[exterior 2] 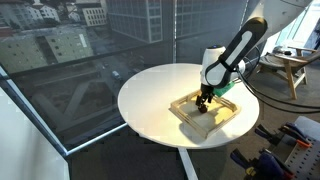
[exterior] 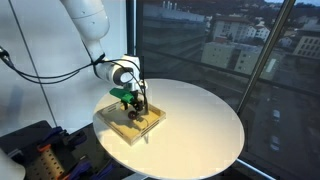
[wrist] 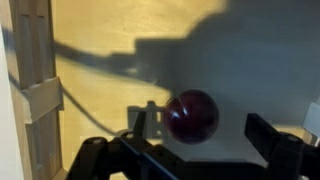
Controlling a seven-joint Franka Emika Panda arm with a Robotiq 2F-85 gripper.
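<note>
A dark red ball [wrist: 192, 115] lies on the floor of a shallow wooden tray [exterior: 118, 121], which stands on a round white table [exterior: 200, 120]. In the wrist view the ball sits between the fingers, closer to the left finger [wrist: 140, 125] than to the right one [wrist: 268, 135], with a gap on each side. My gripper [wrist: 204, 135] is open and lowered into the tray; in both exterior views it hangs just over the tray [exterior 2: 225, 118]. Something green [exterior: 122, 94] shows beside the gripper at the tray's far side.
The tray's wooden wall [wrist: 30, 70] rises at the left of the wrist view. The table stands next to large windows [exterior: 230, 40] over a city. A wooden armchair [exterior 2: 290, 65] and dark equipment [exterior: 35, 145] stand near the table.
</note>
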